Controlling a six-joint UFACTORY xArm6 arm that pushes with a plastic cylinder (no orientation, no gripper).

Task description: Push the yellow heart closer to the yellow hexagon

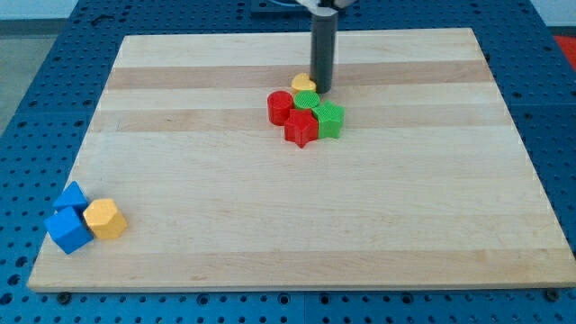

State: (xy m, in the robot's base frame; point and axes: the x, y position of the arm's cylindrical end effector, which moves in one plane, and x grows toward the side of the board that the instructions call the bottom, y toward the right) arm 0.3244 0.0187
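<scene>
The yellow heart (302, 84) lies at the view's upper middle, touching the top of a cluster of red and green blocks. My tip (320, 89) stands right against the heart's right side. The yellow hexagon (104, 219) sits far away at the view's bottom left, next to two blue blocks. The dark rod rises from my tip to the view's top edge.
The cluster holds a red cylinder (280, 107), a red star (301, 129), a green round block (307, 99) and a green star (329, 119). Two blue blocks (68, 220) touch the hexagon's left side. The wooden board (306, 225) ends near them at the left edge.
</scene>
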